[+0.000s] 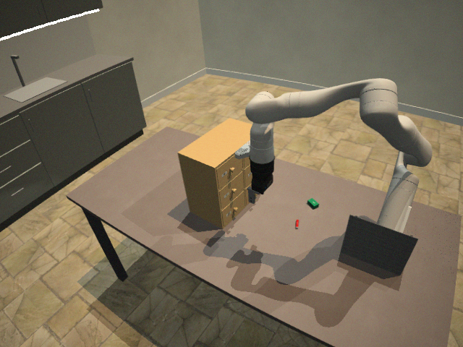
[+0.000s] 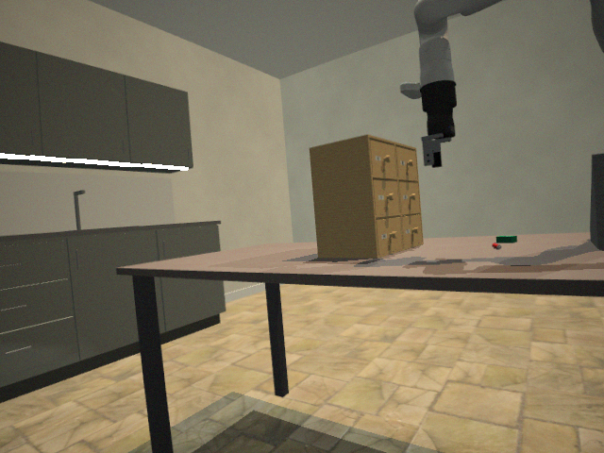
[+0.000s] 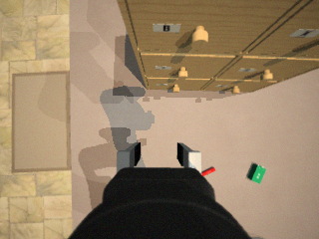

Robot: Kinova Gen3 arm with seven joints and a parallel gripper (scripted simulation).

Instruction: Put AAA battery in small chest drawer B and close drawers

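The small wooden chest (image 1: 215, 175) stands upright on the table with two columns of drawers, all pushed in. Drawer B (image 3: 166, 28) is the top drawer of one column and has a small knob (image 3: 200, 34); it also shows in the exterior view (image 2: 383, 159). The AAA battery (image 1: 296, 223) is red and lies on the table in front of the chest; it also shows in the wrist view (image 3: 208, 170). My gripper (image 1: 252, 196) (image 2: 432, 158) points straight down, open and empty, in front of the chest's top row, high above the table.
A small green block (image 1: 313, 203) lies on the table a little beyond the battery. A dark upright panel (image 1: 377, 244) stands at the table's right side by the arm's base. The table's edge runs well away from the chest's left side.
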